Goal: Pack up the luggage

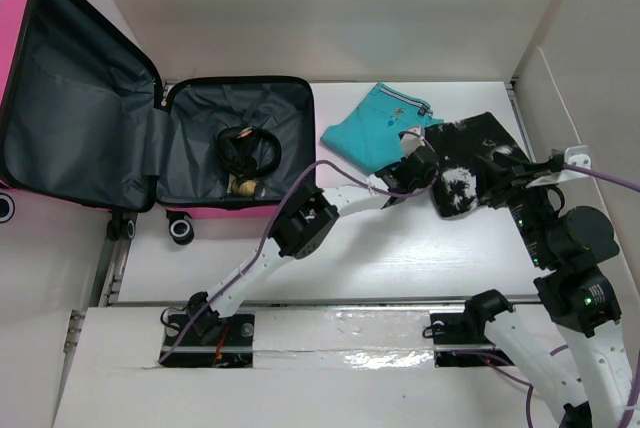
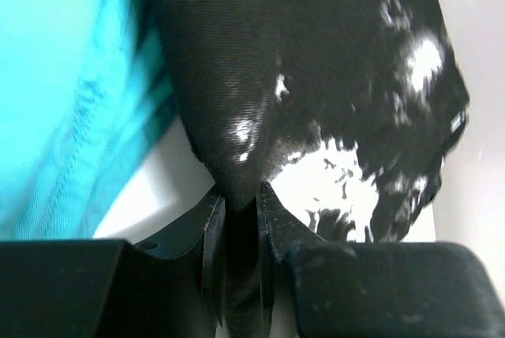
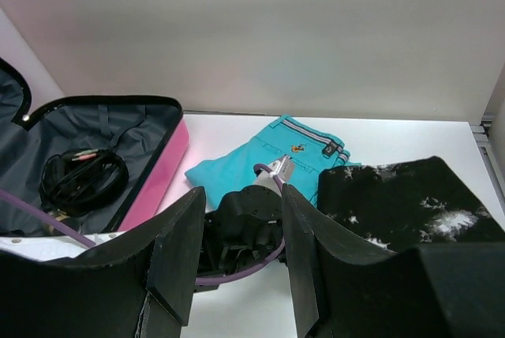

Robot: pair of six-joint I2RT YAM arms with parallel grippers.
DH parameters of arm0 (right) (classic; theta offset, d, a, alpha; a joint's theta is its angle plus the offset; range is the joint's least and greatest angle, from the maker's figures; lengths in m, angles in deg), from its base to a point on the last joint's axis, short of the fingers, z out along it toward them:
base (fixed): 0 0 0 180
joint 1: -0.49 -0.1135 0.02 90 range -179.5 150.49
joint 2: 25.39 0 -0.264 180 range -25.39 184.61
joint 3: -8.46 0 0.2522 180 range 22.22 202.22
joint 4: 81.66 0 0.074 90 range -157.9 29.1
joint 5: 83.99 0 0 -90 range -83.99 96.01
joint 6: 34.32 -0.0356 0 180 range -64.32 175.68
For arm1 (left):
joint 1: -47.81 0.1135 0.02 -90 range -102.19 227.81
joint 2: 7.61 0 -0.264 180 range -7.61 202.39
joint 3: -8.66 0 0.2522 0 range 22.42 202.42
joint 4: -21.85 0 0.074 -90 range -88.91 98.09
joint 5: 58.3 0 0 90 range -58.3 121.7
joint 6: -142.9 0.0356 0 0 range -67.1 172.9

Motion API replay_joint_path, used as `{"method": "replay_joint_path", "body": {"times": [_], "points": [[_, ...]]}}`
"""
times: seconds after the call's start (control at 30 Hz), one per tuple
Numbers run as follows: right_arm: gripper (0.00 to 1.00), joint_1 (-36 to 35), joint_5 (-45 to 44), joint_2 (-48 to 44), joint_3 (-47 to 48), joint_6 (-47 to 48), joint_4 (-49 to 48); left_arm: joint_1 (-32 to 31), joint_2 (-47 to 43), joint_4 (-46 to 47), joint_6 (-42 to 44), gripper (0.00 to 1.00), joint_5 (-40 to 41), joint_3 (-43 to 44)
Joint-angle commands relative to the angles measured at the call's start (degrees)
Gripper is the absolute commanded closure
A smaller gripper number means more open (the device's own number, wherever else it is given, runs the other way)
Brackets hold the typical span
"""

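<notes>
The pink luggage (image 1: 215, 211) lies open at the table's left, its lid (image 1: 70, 108) raised and its grey lining showing. It also shows in the right wrist view (image 3: 162, 168). A folded black garment with white splashes (image 1: 470, 163) lies at the right, beside folded teal shorts (image 1: 375, 128). My left gripper (image 2: 241, 200) is shut on a fold of the black garment (image 2: 316, 77) at its left edge (image 1: 425, 163). My right gripper (image 3: 241, 251) is open and empty, near the garment's right side (image 1: 525, 183).
Black headphones (image 1: 248, 151) and a small tan item (image 1: 243, 186) lie inside the luggage base. A white wall borders the table at the back and a side panel (image 1: 590, 78) stands at the right. The left arm (image 1: 300, 223) stretches across the table's middle.
</notes>
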Motion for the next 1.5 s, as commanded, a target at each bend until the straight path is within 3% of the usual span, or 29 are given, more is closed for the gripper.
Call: {"method": "replay_joint_path", "body": {"times": [0.0,0.23,0.37,0.57,0.7,0.83,1.07,1.23,1.47], "points": [[0.51,-0.3,-0.1,0.4,0.9,-0.3,-4.2,-1.1,-12.7,-0.2,7.8,1.00,-6.6,-3.7],[0.51,-0.3,-4.0,0.7,-2.5,-1.3,-8.4,-0.5,-29.3,0.2,16.8,1.00,-10.4,-14.6],[0.51,-0.3,-4.1,1.3,-4.7,-2.7,-11.0,4.2,-37.2,-0.5,19.2,1.00,-15.9,-20.4],[0.51,-0.3,-4.8,2.3,-6.7,-2.9,-12.9,10.8,-47.1,-13.2,32.6,1.00,-21.1,-20.3],[0.51,-0.3,-6.0,2.3,-8.7,-2.5,-14.1,21.0,-53.4,-17.7,36.5,1.00,-27.9,-23.3],[0.51,-0.3,-6.5,2.6,-11.4,-2.5,-15.5,34.3,-58.6,-15.7,38.1,1.00,-30.5,-29.9],[0.51,-0.3,-5.1,4.9,-17.5,-2.2,-19.5,50.7,-60.1,-15.6,40.9,1.00,-34.4,-35.4],[0.51,-0.3,-4.3,6.1,-19.3,-2.5,-21.9,59.5,-63.2,-12.2,40.1,1.00,-37.2,-41.7],[0.51,-0.3,-3.0,5.6,-20.7,-2.5,-23.0,66.7,-62.2,-13.3,42.0,1.00,-31.8,-47.3]]}}
